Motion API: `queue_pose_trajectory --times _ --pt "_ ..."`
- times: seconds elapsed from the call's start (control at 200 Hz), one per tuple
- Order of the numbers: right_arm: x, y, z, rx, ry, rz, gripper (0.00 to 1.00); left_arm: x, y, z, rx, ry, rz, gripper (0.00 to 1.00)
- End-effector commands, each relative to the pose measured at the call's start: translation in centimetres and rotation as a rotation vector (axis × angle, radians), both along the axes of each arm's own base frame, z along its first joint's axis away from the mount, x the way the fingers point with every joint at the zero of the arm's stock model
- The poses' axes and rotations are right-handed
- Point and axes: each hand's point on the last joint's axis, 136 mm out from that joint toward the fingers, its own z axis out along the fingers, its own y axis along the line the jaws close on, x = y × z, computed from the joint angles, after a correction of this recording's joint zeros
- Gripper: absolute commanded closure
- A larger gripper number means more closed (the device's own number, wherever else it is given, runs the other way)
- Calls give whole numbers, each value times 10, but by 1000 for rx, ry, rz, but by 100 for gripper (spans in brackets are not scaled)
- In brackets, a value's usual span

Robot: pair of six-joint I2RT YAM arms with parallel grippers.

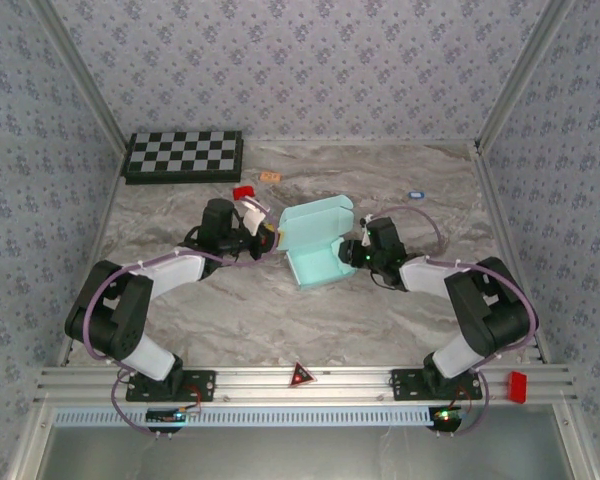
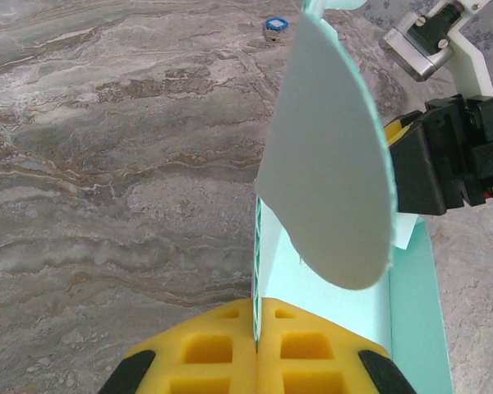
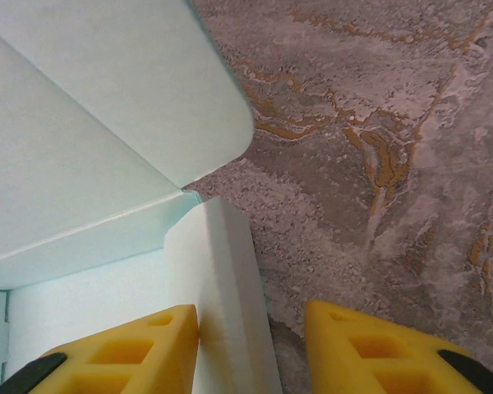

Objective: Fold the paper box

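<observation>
One paper box (image 1: 318, 262), one checkerboard (image 1: 185, 155)

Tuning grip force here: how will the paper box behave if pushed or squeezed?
Probably floppy: the paper box is thin card, a mere sliver where the left gripper pinches it. Likely light, so it could slide on the smooth table. The side wall between the right gripper's open fingers may buckle if squeezed.

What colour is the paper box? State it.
The paper box is pale aqua, clearest in the top external view.
</observation>
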Motion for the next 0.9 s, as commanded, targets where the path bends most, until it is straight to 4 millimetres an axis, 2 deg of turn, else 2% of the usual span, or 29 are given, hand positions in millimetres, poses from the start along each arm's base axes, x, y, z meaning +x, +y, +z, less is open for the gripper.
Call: queue_pose_trajectory --times 0.0,0.38,0.895 --pt "5 -2 -1 -60 -7 -6 60 -1 -7 10 -21 -21 -32 100" --pt "3 -7 -6 -222 -2 -22 67 2 -8 9 -12 -18 -42 100" --pt "4 -4 -11 -276 10 -15 64 3 -11 9 -17 -11 -53 100"
